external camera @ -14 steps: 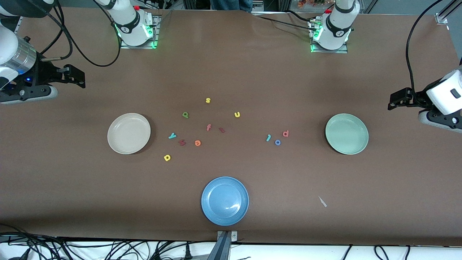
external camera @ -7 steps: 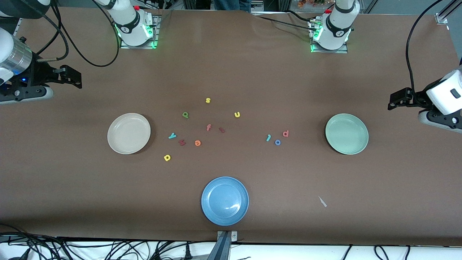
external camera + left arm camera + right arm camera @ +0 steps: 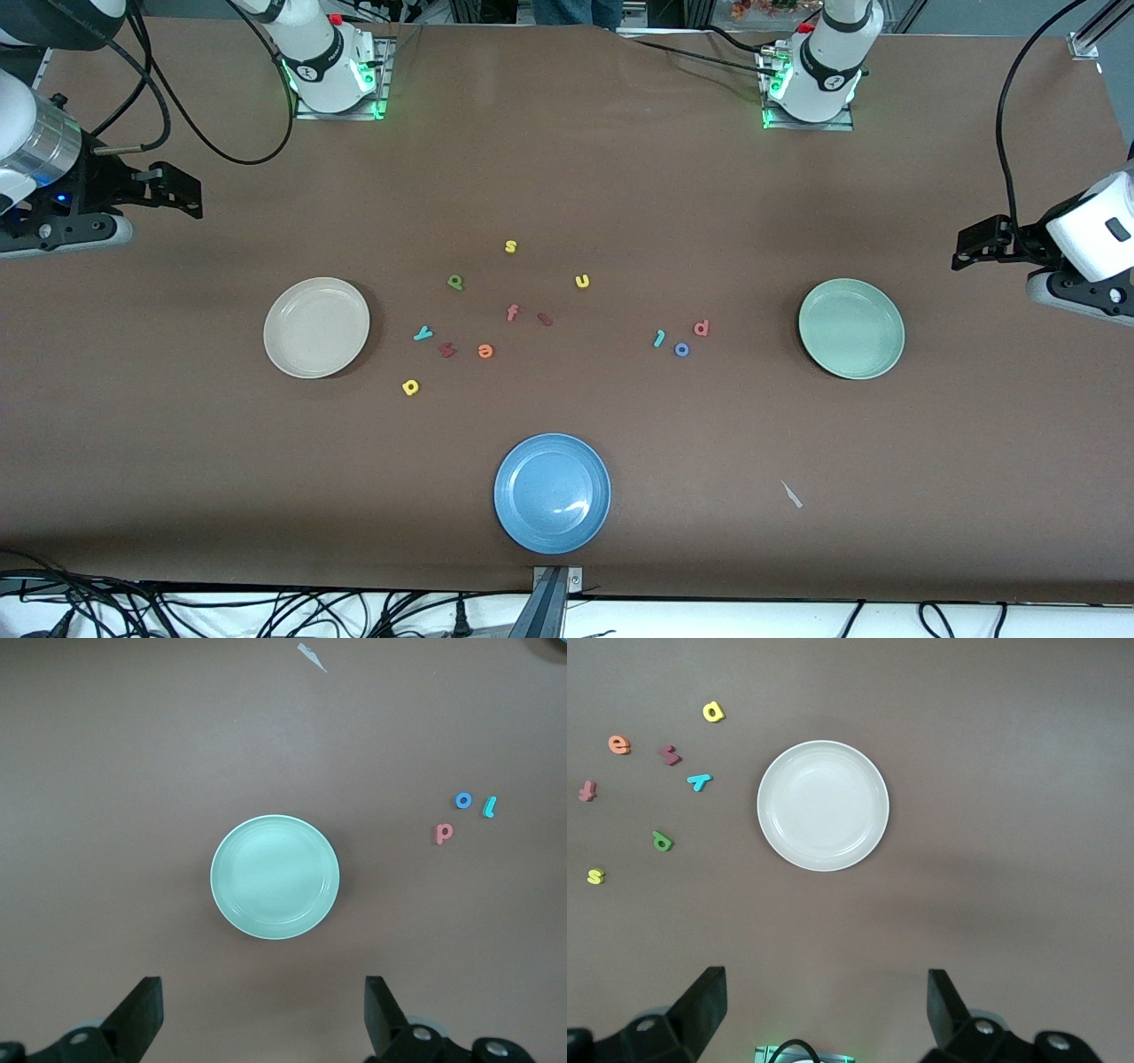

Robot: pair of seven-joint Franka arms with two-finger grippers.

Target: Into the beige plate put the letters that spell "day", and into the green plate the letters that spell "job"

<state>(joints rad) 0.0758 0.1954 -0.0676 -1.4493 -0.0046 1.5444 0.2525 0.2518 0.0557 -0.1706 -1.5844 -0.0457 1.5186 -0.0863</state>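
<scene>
The beige plate [image 3: 316,327] [image 3: 823,805] lies toward the right arm's end. Beside it are the yellow round-bowled letter [image 3: 410,387] [image 3: 713,711], teal "y" [image 3: 423,334] [image 3: 699,781] and green letter [image 3: 455,282] [image 3: 662,841]. The green plate [image 3: 850,329] [image 3: 275,877] lies toward the left arm's end, with the teal "j" [image 3: 659,338] [image 3: 489,805], blue "o" [image 3: 681,349] [image 3: 463,800] and salmon letter [image 3: 701,328] [image 3: 443,833] beside it. My right gripper [image 3: 184,190] [image 3: 827,1005] hangs open and empty over bare table at its end. My left gripper [image 3: 974,244] [image 3: 261,1010] waits open and empty at the other end.
A blue plate [image 3: 552,493] sits near the front edge. Other letters lie mid-table: yellow "s" [image 3: 510,246], yellow "u" [image 3: 582,281], red "f" [image 3: 513,312], orange "e" [image 3: 485,351] and two dark red ones [image 3: 447,350]. A white scrap [image 3: 791,494] lies toward the front.
My right gripper has shifted a little toward its end of the table. The left arm, the plates and the letters have not moved.
</scene>
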